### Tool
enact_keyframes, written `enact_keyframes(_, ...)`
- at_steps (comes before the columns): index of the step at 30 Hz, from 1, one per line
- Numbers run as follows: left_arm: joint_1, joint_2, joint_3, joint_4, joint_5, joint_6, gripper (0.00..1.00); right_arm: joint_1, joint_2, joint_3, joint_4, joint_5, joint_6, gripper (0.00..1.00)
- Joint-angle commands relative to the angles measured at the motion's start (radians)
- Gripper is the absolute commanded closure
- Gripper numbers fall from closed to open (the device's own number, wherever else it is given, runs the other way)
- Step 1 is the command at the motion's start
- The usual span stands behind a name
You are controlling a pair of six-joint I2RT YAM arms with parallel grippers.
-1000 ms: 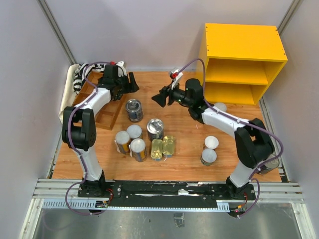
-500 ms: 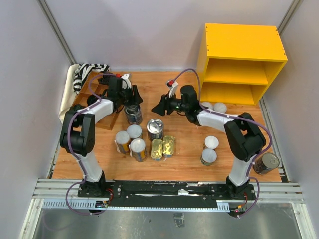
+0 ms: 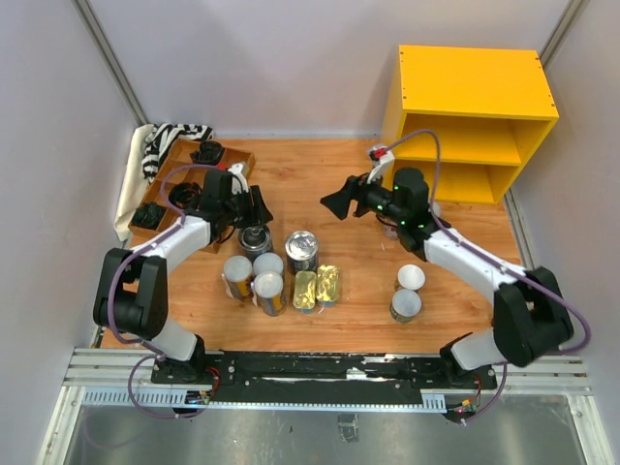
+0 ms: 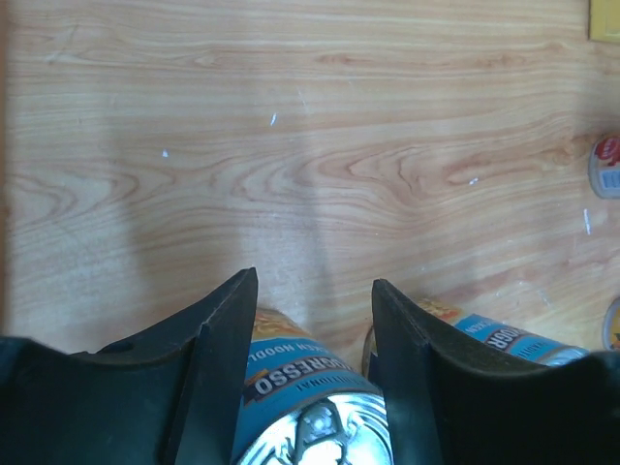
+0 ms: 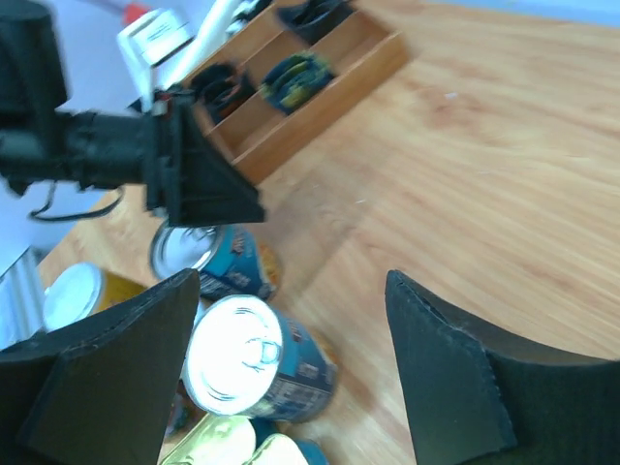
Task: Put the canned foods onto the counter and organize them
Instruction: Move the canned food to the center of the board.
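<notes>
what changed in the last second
The left gripper swung off the wooden tray toward the near edge and came down over the silver-topped can; whether the can is clamped is unclear. The right gripper, open and empty, drew back rightward toward the yellow shelf. The white-topped can beside the silver-topped one was nudged a little; the other cans, tray and shelf stayed put.

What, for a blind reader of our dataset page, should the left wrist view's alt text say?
A silver-topped, blue-labelled can is seen between the left tool's two black fingers at the bottom edge. A second blue-labelled can shows just right of it, with wooden table beyond.
</notes>
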Motion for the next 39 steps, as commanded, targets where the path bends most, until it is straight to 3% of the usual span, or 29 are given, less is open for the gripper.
enact_keyframes(1, -0.02, -0.108, 0.053, -0.048, -0.026, -0.033, 0.45, -0.054, -0.187, -0.045, -0.221, 0.271, -0.019, 0.19)
enact_keyframes(3, -0.043, -0.14, 0.11, -0.045, -0.046, -0.024, 0.39, -0.06, -0.286, -0.076, -0.308, 0.454, -0.04, 0.15)
enact_keyframes(6, -0.107, -0.127, 0.215, -0.036, -0.052, 0.006, 0.21, -0.101, -0.417, -0.128, -0.443, 0.703, 0.01, 0.03)
enact_keyframes(8, -0.162, -0.084, 0.284, -0.03, -0.05, 0.02, 0.09, -0.172, -0.455, -0.127, -0.571, 0.75, 0.056, 0.02)
enact_keyframes(11, -0.266, 0.023, 0.405, -0.035, -0.046, 0.053, 0.01, -0.279, -0.47, -0.13, -0.706, 0.745, 0.086, 0.01)
enact_keyframes(14, -0.361, 0.13, 0.542, -0.097, -0.075, 0.111, 0.0, -0.383, -0.462, -0.119, -0.796, 0.728, 0.105, 0.02)
enact_keyframes(18, -0.417, 0.26, 0.686, -0.083, -0.043, 0.127, 0.0, -0.485, -0.453, -0.125, -0.773, 0.655, 0.123, 0.0)
enact_keyframes(27, -0.535, 0.574, 1.037, -0.073, -0.071, 0.107, 0.0, -0.55, -0.302, -0.079, -0.642, 0.555, 0.189, 0.04)
enact_keyframes(39, -0.595, 0.746, 1.122, 0.024, -0.136, 0.066, 0.01, -0.569, -0.172, -0.07, -0.485, 0.452, 0.272, 0.07)
